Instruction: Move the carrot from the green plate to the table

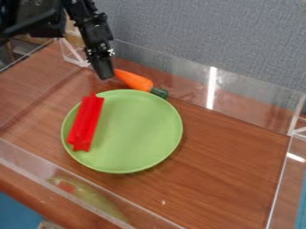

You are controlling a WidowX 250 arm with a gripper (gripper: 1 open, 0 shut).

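Carrot: lies near the far edge of the worktop, left of that edge's middle, toward the far left corner. Thick end with its dark green stub points right and a little nearer; thin end points left. It sits just beyond the far rim of the green plate. Whether the underside still meets the rim cannot be told from this angle.

Gripper: fingers pressed together, tips down beside the carrot's thin end. No grip on it seen; contact uncertain.

Red block: on the plate, along its left side, not part of the job.

Judgement: transfer looks essentially done; step in hand is finishing and backing off. Method: keep the fingers together, raise straight up first, then draw away left, so the tips do not drag the thin end back toward the rim. If the carrot proves to lean on the rim, one short, low nudge toward the far clear wall should suffice. Risk: a tapered body may roll or swivel; push slowly, near its middle.

Count: carrot, 1; plate, 1; red block, 1; gripper, 1.
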